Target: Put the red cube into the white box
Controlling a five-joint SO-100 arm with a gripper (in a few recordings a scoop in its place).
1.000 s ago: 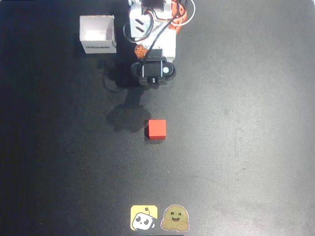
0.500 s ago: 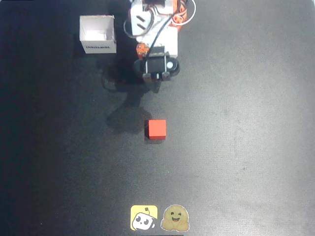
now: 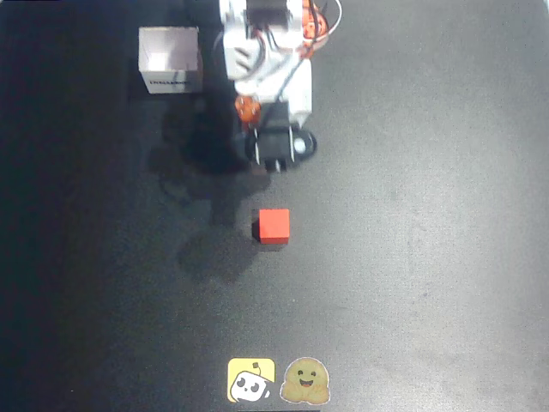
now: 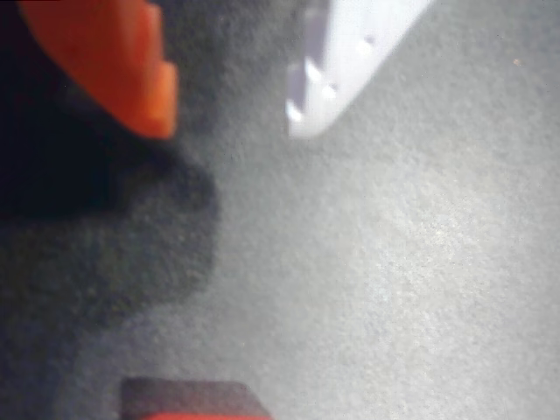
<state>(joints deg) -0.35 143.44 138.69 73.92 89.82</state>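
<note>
The red cube [image 3: 274,225] sits on the dark mat near the middle of the overhead view. My gripper [image 3: 271,165] hangs above the mat just beyond the cube, toward the arm's base, a short way from it. In the wrist view an orange finger [image 4: 122,61] and a white finger [image 4: 341,70] stand apart with bare mat between them, so the gripper [image 4: 232,118] is open and holds nothing. The cube's top edge [image 4: 188,401] shows at the bottom of that view. The white box [image 3: 171,83] stands at the top left, beside the arm's base, its opening upward.
The arm's white and orange base [image 3: 266,51] takes up the top centre. Two stickers, a yellow one [image 3: 250,380] and a smiling face [image 3: 306,381], lie flat at the mat's near edge. Dark mat spreads on both sides of the cube.
The arm has stretched down the picture toward the cube, and its shadow has slid down and left. Cube and box have not moved.
</note>
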